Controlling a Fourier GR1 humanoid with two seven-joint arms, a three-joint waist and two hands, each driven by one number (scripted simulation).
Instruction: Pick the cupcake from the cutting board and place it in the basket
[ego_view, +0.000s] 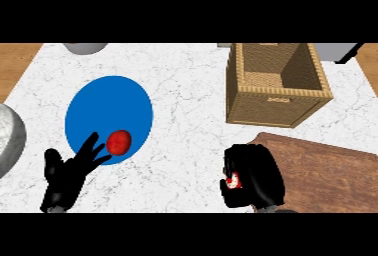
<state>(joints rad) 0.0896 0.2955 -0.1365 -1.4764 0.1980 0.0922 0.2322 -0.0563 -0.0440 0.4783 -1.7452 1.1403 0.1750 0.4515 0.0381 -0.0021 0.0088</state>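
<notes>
My right hand (252, 176) hovers at the left end of the brown cutting board (325, 172), fingers curled round a small red and white thing, the cupcake (234, 181), which is mostly hidden by the hand. The wicker basket (275, 106) stands behind the board, up and slightly right of that hand, open at the top with nothing visible inside. My left hand (68, 172) rests open at the lower left, fingers spread upward beside the blue plate (103, 110).
A red round object (119, 142) lies on the blue plate's near edge, close to my left fingertips. A grey rounded thing (9, 137) sits at the left edge. Grey objects show at the counter's far edge (85, 47).
</notes>
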